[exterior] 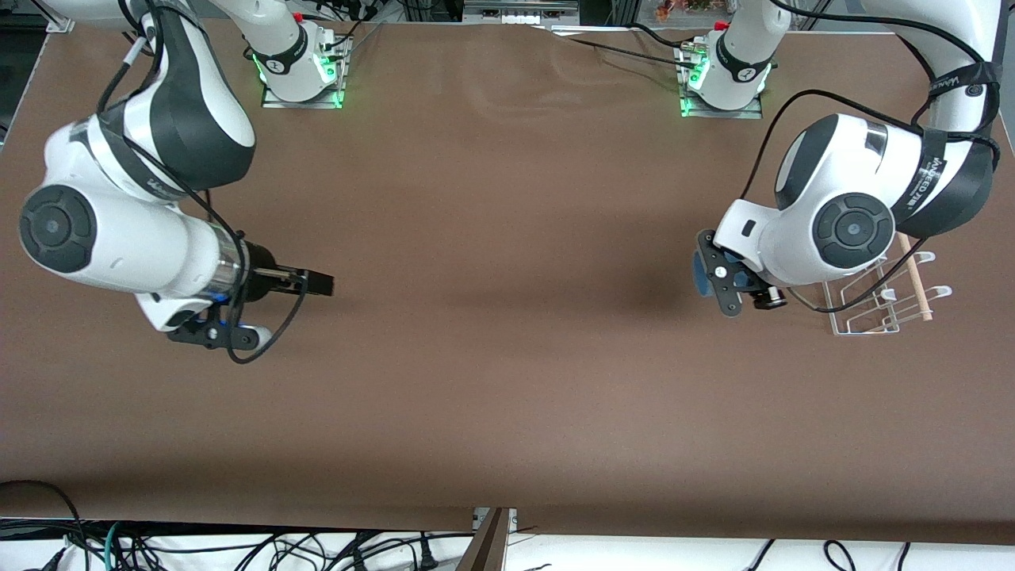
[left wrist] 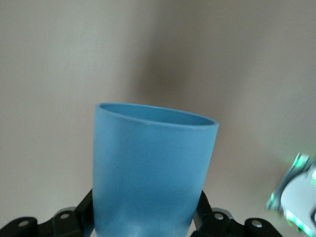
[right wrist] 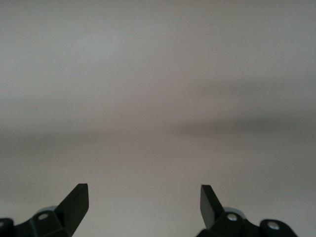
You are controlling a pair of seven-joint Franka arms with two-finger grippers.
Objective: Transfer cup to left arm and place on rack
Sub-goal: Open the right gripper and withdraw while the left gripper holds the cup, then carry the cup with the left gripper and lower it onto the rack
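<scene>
Light-blue cup (left wrist: 153,173) gripped in the left gripper (left wrist: 148,217), fingers (left wrist: 84,212) pressed against both sides of its lower wall, rim pointing away from the wrist. In the front view only a sliver of the cup (exterior: 702,274) showing, mostly hidden under the left arm's (exterior: 840,230) wrist and camera mount. Left gripper (exterior: 718,277) held in the air over bare brown bench (exterior: 507,357), just beside the white wire rack (exterior: 880,301) at the left arm's end of the bench. Cup apart from the rack, not resting on it. Rack standing on the bench with looped prongs up and a pale wooden rod handle (exterior: 913,277) along one edge, partly covered by the left arm's wrist; hard to tell how many prong rows, probably two or three.

Right gripper (exterior: 313,281) over the bench toward the right arm's end, pointing nearly straight down, well apart from the cup. Fingers (right wrist: 76,202) spread wide, holding nothing, only blurred bench surface between them. Right arm (exterior: 127,238) moving, blue light at its wrist.
</scene>
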